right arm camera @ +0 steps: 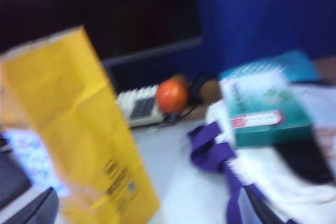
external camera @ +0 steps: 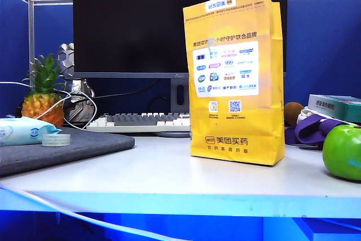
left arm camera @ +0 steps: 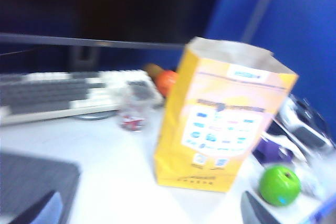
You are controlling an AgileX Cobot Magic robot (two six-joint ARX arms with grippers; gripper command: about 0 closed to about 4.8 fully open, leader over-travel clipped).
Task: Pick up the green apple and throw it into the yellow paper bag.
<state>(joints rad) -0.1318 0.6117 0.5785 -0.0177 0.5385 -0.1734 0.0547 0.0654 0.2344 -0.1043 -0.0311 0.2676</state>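
The green apple (external camera: 343, 152) rests on the white table at the right edge of the exterior view, to the right of the yellow paper bag (external camera: 237, 77), which stands upright mid-table. Neither gripper shows in the exterior view. In the blurred left wrist view my left gripper (left arm camera: 149, 214) is open and empty, above the table, with the bag (left arm camera: 223, 124) and its open top ahead and the apple (left arm camera: 280, 184) close to one fingertip (left arm camera: 256, 209). My right gripper (right arm camera: 152, 212) is also open, with the bag (right arm camera: 73, 124) just ahead of it. The apple is out of the right wrist view.
A keyboard (external camera: 141, 121) and a dark monitor (external camera: 130, 21) stand behind the bag. A pineapple (external camera: 44, 91), a wipes pack (external camera: 22, 130), a tape roll (external camera: 56, 139) and a grey mat (external camera: 73, 148) lie left. Purple straps (external camera: 316, 128), a teal box (external camera: 338, 107), a brown ball (external camera: 293, 113) and an orange fruit (right arm camera: 171, 95) crowd the right.
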